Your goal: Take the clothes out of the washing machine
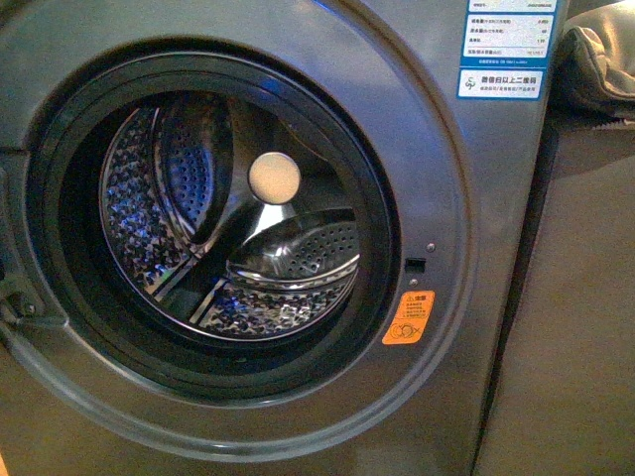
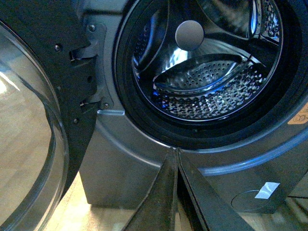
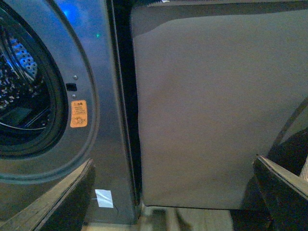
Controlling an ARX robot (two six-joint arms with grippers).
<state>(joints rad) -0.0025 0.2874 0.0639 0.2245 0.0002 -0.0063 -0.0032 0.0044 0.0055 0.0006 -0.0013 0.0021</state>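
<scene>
The washing machine (image 1: 466, 327) fills almost the whole front view, grey and metallic, with its round mouth uncovered. Its glass door (image 2: 29, 144) stands swung out to the side on its hinges, so the drum can be reached without obstacle. To the right of the machine stands a tall grey panel (image 3: 192, 106), maybe a cabinet side, and something dark and soft lies on top of it (image 1: 595, 59).

Inside, the perforated steel drum (image 1: 278, 297) is bright and I see only its lifter ribs. No clothes are visible in any view; I judge that the drum is already emptied, or that the garments lie in a part the cameras do not show.

A small pale ball-like disc (image 1: 274, 178) sits at the middle of the drum.

The left gripper (image 2: 175, 192) is low before the mouth, its fingers pressed together with nothing between them. The right gripper (image 3: 173, 192) is spread wide and also holds nothing, beside the orange sticker (image 3: 78, 113) and a white tape patch (image 3: 104, 198).
</scene>
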